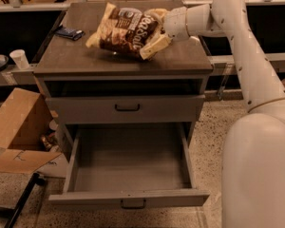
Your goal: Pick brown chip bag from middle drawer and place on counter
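Note:
The brown chip bag (125, 31), dark brown and cream-yellow with white lettering, is tilted just above the counter (85, 61). My gripper (156, 32) reaches in from the right and is open at the bag's right end, with one cream finger above it and one below. The bag's lower edge is close to the counter top; I cannot tell whether it touches. The middle drawer (128, 198) is pulled fully open at the cabinet's bottom, and its inside shows nothing in it.
A small dark flat packet (69, 32) lies at the counter's back left. A closed grey drawer front (127, 108) sits above the open drawer. An open cardboard box (14, 127) lies on the floor at left. A white cup (20, 58) stands on a shelf at far left.

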Motion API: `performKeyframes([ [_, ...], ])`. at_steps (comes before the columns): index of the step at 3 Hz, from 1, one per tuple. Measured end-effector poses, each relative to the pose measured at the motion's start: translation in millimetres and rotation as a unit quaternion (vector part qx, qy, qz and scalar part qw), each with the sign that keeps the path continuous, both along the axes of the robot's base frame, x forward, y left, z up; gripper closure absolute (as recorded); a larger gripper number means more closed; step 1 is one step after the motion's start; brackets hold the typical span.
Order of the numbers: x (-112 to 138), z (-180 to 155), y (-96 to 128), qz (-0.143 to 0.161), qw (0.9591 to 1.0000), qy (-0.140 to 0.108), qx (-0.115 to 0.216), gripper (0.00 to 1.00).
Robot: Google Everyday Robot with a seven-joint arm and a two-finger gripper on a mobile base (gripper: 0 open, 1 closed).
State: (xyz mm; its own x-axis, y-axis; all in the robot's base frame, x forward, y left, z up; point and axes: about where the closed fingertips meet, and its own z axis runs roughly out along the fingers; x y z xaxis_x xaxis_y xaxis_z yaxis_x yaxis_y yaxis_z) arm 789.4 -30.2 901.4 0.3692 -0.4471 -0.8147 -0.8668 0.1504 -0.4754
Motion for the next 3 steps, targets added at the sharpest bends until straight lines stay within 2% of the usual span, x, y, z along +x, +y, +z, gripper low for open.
performKeyframes([
  [1,-3,9,-8,0.001,0.9997,-0.011,0.020,0.00],
  [2,-12,36,-23,0.000,0.9979,-0.046,0.045,0.00],
  [3,-27,67,-41,-0.002,0.9937,-0.086,0.071,0.00],
])
